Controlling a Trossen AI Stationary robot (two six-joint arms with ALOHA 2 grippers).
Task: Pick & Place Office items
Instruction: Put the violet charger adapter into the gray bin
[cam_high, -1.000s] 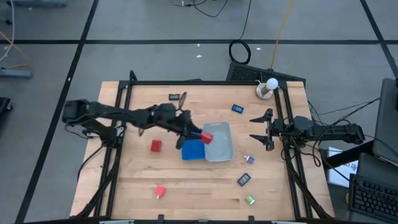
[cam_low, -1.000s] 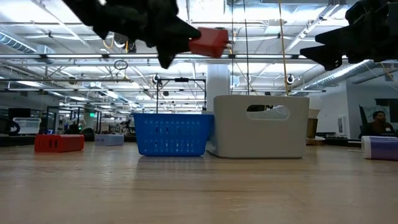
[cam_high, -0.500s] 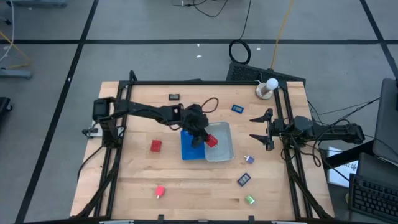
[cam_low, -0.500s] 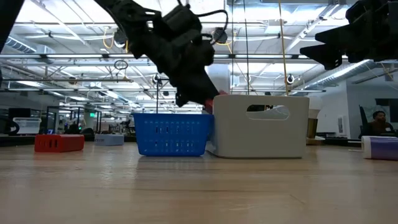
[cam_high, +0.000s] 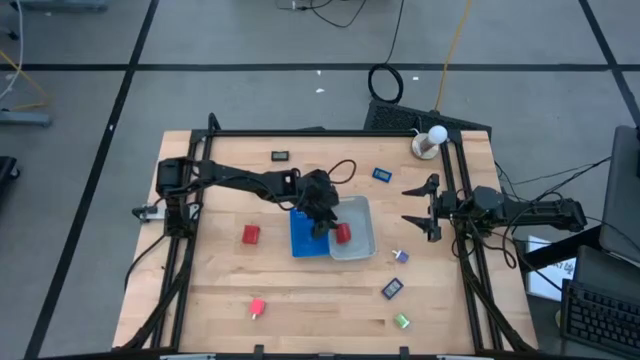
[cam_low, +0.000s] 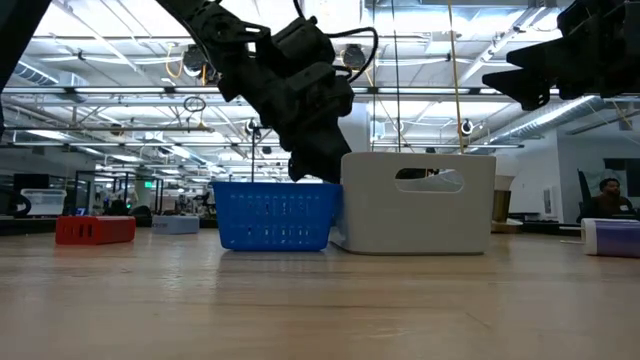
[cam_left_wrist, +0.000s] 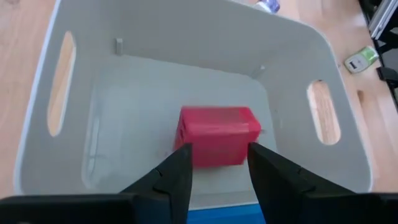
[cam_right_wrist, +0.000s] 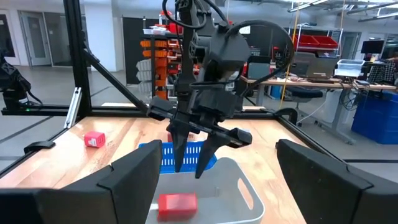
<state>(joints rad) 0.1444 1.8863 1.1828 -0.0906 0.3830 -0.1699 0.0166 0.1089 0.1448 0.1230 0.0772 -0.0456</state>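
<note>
Wooden table (cam_high: 300, 290), red block (cam_left_wrist: 217, 135) in grey tray (cam_left_wrist: 186, 37), blue tray (cam_high: 305, 243) beside

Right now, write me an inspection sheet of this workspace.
Surface: wooden table, framed by dark rails.
Job's things: red block lies in the grey tray; another red block, pink piece, green piece and dark flat pieces lie scattered.
Clutter: blue tray beside the grey one.
Grippers: left gripper open above the dropped block; right gripper open at the table's edge.
Cables: coiled cable on the floor.
Surroundings: open workshop hall.
</note>
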